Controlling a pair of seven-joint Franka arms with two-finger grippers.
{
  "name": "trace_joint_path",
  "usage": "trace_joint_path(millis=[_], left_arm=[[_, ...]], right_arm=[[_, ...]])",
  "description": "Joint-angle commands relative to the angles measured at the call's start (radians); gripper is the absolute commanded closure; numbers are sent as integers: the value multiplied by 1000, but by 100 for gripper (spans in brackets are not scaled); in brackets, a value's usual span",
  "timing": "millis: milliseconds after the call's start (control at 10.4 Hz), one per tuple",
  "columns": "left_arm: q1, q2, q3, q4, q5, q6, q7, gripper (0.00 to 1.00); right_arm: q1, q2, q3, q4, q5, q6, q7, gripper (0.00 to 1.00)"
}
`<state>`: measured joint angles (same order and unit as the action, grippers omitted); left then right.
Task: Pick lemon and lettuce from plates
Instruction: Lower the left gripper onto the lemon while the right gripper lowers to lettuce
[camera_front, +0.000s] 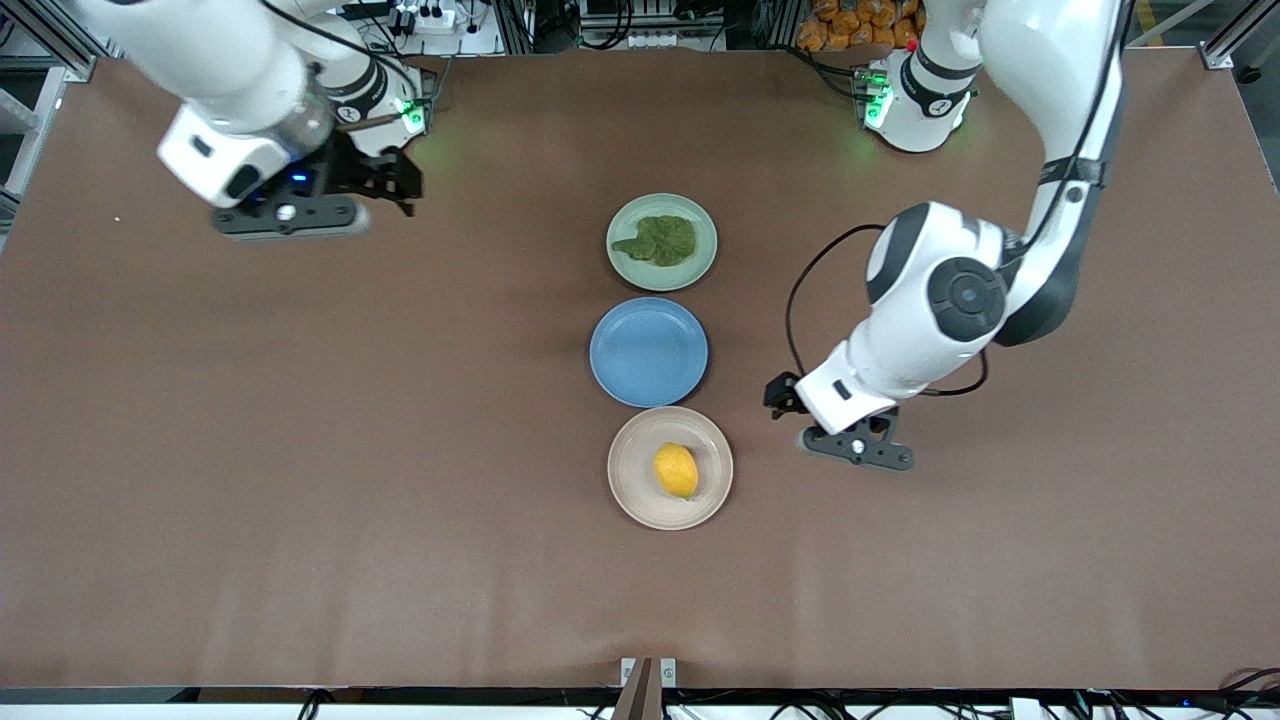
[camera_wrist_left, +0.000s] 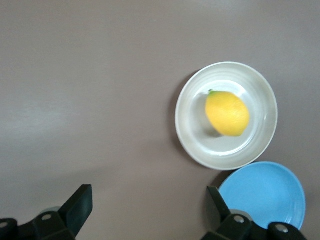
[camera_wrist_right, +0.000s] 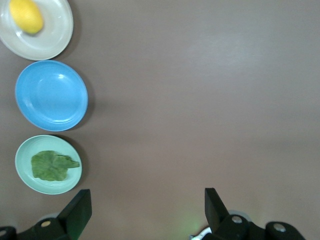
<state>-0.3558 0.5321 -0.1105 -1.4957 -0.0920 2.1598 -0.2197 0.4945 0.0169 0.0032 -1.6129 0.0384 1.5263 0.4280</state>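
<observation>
neither item is picked yet: the left gripper (camera_front: 858, 447), fingers spread, hovers beside the beige plate (camera_front: 632, 485) holding the lemon (camera_front: 676, 470), while the right gripper (camera_front: 290, 215), fingers apart and empty, moves well apart from that plate, and the lettuce (camera_front: 657, 240) lies on the mint plate (camera_front: 700, 262), so next the left should centre over the lemon and descend.

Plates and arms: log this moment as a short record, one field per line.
lemon: on the beige plate, the plate nearest the front camera
lettuce: on the mint plate, the plate farthest from the front camera
blue plate: between those two, nothing on it
left gripper: open, holding nothing, over bare table beside the beige plate
right gripper: open, holding nothing, moving over the table toward the right arm's end
progress: neither item picked yet
</observation>
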Motion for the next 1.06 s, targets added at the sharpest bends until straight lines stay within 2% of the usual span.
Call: trace_joint_path(millis=[0,193,482,675,964], left_arm=[[-54,92,9,84,-22,75,-84,0],[-90,141,11,84,-20,181,-130,0],[-135,236,14,109,-20,322,-208,0],[-156,310,18,159,-20,336,-300,0],[-161,361,18,178,-20,350,-332,0]], right_arm=[[152,-14,-6,-132,3,150,168,0],[243,15,-6,-199,3,266,254,0],[320,98,-6,-197,5,339,355,0],[354,152,-6,-197,3,400,406,0],[429,253,-8,-199,-2,523,535,0]])
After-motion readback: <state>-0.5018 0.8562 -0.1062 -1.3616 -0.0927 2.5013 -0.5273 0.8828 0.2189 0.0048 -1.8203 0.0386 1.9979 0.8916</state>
